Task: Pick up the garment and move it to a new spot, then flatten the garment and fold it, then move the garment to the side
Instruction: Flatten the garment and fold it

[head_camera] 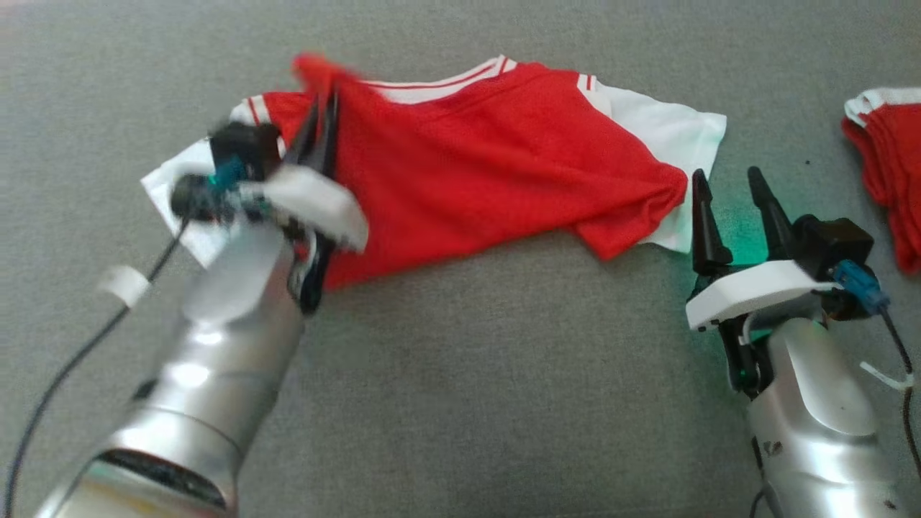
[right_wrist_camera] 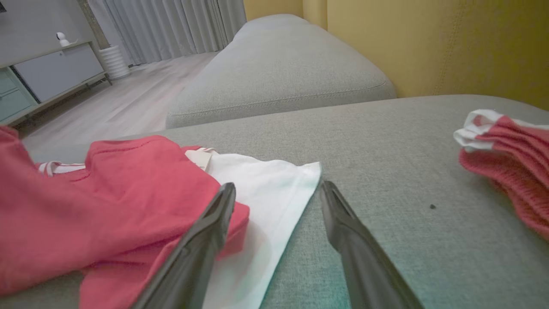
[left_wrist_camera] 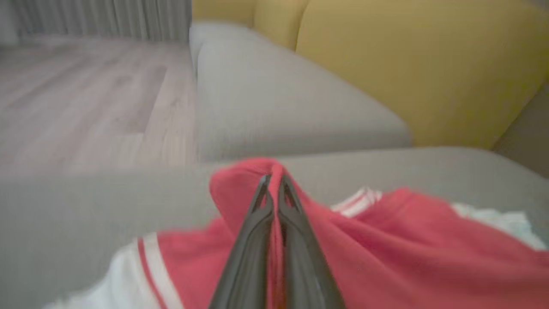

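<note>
The garment (head_camera: 489, 158) is a red shirt with white sleeves and striped trim, lying spread across the grey cushion. My left gripper (head_camera: 325, 97) is shut on a fold of its red cloth near the collar end, and that fold is pulled up into a peak (left_wrist_camera: 261, 176). The shirt's left white sleeve (head_camera: 180, 180) lies under the left wrist. My right gripper (head_camera: 727, 183) stands open just beside the right white sleeve (head_camera: 676, 137); in the right wrist view its left finger sits over the shirt's red hem (right_wrist_camera: 206, 219) and the right finger over bare cushion.
A second red and white garment (head_camera: 888, 158) lies bunched at the right edge of the cushion (head_camera: 460, 374). Yellow back cushions (right_wrist_camera: 429, 43) rise behind. Another grey seat cushion (right_wrist_camera: 279, 73) adjoins, with wood floor (right_wrist_camera: 124, 103) past it.
</note>
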